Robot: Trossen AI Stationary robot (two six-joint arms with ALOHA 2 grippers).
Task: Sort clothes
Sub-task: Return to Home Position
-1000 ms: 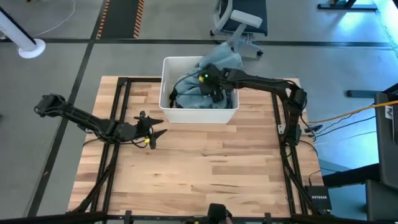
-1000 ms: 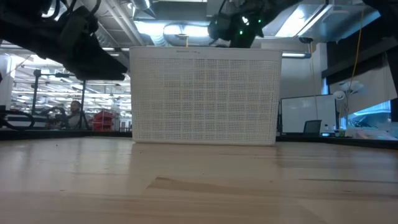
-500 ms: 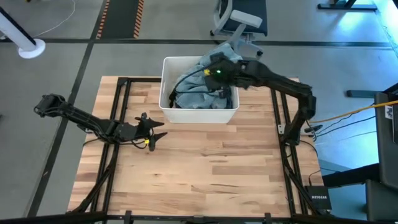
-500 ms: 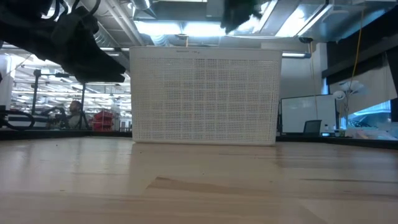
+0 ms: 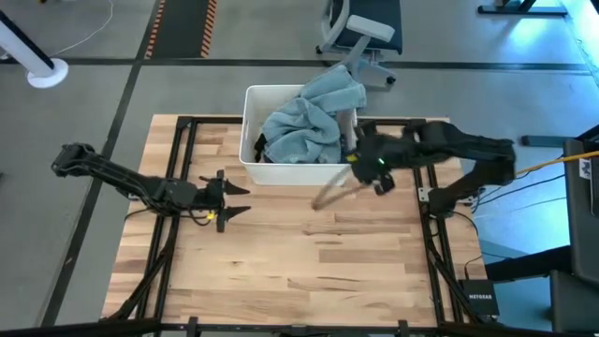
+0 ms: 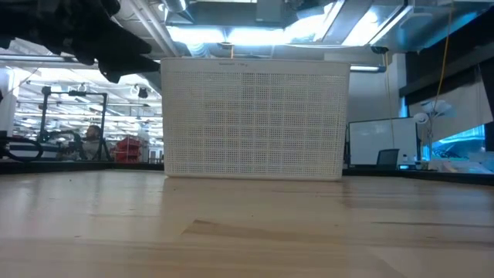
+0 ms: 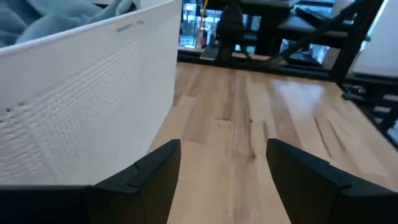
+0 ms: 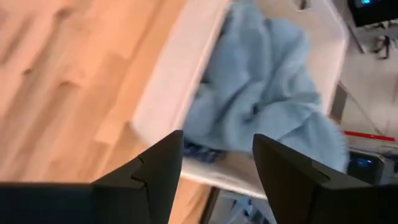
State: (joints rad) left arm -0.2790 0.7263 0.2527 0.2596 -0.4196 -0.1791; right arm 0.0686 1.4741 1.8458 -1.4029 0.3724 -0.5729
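A white plastic bin point(image 5: 251, 154) stands at the table's far middle. A large light-blue garment point(image 5: 309, 122) lies heaped on top in it and hangs over its far right rim; it also shows in the right wrist view point(image 8: 261, 93). A bit of dark cloth point(image 5: 265, 145) shows under it at the bin's left side. My right gripper point(image 5: 356, 155) is open and empty above the table, just near of the bin's right near corner. My left gripper point(image 5: 234, 200) is open and empty, left of the bin's near left corner, pointing right.
The bin's mesh wall point(image 6: 255, 120) fills the middle of the low view and stands close beside my left gripper point(image 7: 224, 155) in the left wrist view point(image 7: 81, 93). Bare wood table point(image 5: 309, 262) lies near of the bin. An office chair point(image 5: 360, 33) stands beyond the table.
My right gripper has risen out of the bin, off the clothes, and swung toward the table's near right, past the bin's near wall, with nothing in it. The clothes stay heaped in the bin. My left gripper has gone up a little.
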